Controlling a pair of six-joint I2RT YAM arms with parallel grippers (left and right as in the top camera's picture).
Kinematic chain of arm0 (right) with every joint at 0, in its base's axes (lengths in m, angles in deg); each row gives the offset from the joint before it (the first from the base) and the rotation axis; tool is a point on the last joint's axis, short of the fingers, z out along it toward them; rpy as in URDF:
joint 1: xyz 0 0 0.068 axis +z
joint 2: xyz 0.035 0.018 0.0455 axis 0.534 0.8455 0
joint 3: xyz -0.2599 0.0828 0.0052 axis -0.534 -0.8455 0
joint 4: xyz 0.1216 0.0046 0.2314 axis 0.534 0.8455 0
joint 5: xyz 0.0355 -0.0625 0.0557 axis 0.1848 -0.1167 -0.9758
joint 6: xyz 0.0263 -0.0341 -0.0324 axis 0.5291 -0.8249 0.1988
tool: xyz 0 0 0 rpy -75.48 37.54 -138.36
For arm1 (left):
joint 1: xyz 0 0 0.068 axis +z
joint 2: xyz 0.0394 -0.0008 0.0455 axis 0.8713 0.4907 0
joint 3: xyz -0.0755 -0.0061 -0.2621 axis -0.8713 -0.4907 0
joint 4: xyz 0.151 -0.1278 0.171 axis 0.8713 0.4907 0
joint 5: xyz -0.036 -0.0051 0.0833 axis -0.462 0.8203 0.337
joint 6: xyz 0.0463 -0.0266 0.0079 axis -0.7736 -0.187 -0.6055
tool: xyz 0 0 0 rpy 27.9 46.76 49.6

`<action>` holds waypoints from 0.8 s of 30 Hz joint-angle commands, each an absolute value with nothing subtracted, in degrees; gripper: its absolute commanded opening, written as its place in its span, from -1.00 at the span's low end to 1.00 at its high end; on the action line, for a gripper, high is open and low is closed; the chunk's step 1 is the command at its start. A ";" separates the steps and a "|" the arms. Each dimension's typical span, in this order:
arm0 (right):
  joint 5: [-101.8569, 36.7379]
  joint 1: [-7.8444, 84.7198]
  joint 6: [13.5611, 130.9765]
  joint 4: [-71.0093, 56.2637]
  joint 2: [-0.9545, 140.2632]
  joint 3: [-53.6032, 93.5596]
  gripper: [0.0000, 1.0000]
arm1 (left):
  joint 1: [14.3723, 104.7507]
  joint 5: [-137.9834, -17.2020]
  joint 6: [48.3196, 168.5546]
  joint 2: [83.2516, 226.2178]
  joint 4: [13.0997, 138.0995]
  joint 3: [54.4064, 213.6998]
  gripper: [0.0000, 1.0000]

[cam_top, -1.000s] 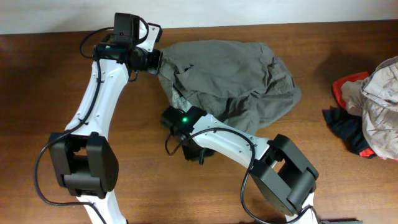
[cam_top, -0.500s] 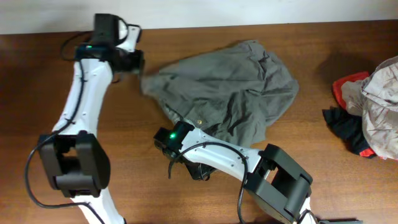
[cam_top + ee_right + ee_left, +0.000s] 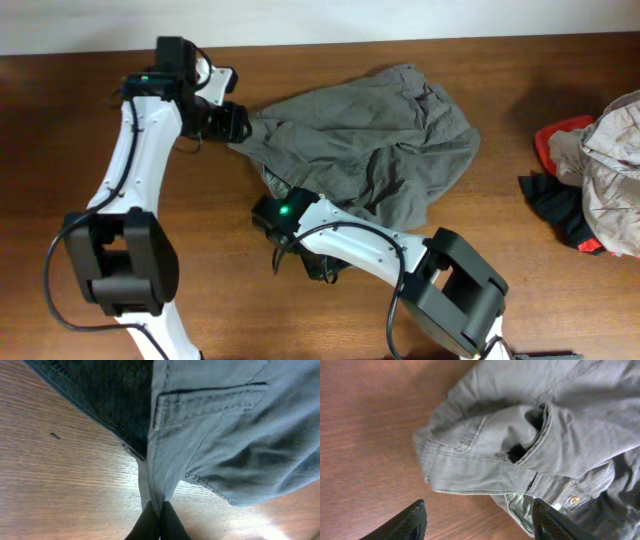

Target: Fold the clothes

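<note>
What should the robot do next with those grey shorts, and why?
Probably bring the left end effector to the shorts' left corner to grip it, holding the right one still: it is shut on their edge, they lie bunched, and the left end effector stands open, empty.

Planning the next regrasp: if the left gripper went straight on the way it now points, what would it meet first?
Most likely the shorts, bunched on the table just ahead of the left gripper, whose jaws stand open with nothing between them. Depth is hard to judge.
</note>
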State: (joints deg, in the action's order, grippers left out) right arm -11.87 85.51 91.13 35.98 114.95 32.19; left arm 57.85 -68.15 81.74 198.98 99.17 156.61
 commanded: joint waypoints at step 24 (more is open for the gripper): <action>-10.30 85.03 91.90 36.11 112.70 33.43 -0.92 | 59.35 -70.84 85.61 205.54 88.77 156.26 -0.99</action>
State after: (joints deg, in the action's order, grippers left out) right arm -11.87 85.44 91.18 36.11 114.43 32.23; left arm 58.06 -69.24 83.64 205.89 88.48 153.51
